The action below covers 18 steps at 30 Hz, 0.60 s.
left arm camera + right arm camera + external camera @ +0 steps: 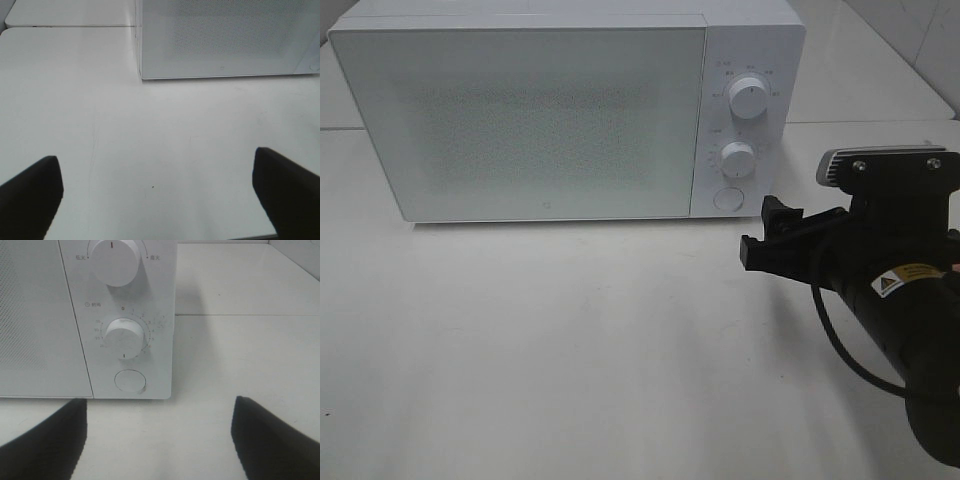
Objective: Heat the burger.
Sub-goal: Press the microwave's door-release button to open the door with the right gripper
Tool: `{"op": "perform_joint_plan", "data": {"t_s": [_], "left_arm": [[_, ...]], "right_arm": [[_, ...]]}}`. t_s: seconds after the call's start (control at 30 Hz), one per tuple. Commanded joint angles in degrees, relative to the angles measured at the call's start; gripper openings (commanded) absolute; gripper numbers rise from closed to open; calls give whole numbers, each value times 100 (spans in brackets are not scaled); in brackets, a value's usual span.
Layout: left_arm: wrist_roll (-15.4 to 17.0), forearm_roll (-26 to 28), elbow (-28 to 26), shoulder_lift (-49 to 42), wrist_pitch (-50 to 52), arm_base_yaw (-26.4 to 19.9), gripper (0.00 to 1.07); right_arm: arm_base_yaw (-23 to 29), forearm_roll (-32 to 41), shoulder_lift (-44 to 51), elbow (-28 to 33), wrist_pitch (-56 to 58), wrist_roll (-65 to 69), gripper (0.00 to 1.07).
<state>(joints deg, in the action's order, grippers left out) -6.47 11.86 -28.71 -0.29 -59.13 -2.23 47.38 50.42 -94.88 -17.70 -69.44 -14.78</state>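
Your left fingers are spread wide with nothing between them. Only bare white table lies under them, and the front corner of the white microwave stands well ahead. Your right fingers are also well apart and hold nothing. In the exterior high view they hang over the table on the right, just in front of the microwave's control panel and near it without touching. The right wrist view looks straight at that panel: the upper knob, the timer knob below it, and the round button at the bottom. The microwave's door is shut and its speckled window shows nothing inside. You cannot tell where the burger is — no view shows it.
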Motion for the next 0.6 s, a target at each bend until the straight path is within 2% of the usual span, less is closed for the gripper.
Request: {"op": "perform_joint_plan", "data": {"t_s": [0.03, 0.23, 0.57, 0.6], "left_arm": [[29, -6, 23, -143, 46, 11, 98], [29, -6, 23, -143, 46, 11, 98], [29, -6, 23, -143, 46, 11, 98], [29, -6, 23, -143, 46, 11, 98]], "right_arm": [[23, 6, 0, -46, -859, 86, 76], [23, 6, 0, -46, -796, 1054, 76], [23, 6, 0, -46, -304, 4291, 73], [23, 6, 0, -46, -304, 4291, 73]]}}
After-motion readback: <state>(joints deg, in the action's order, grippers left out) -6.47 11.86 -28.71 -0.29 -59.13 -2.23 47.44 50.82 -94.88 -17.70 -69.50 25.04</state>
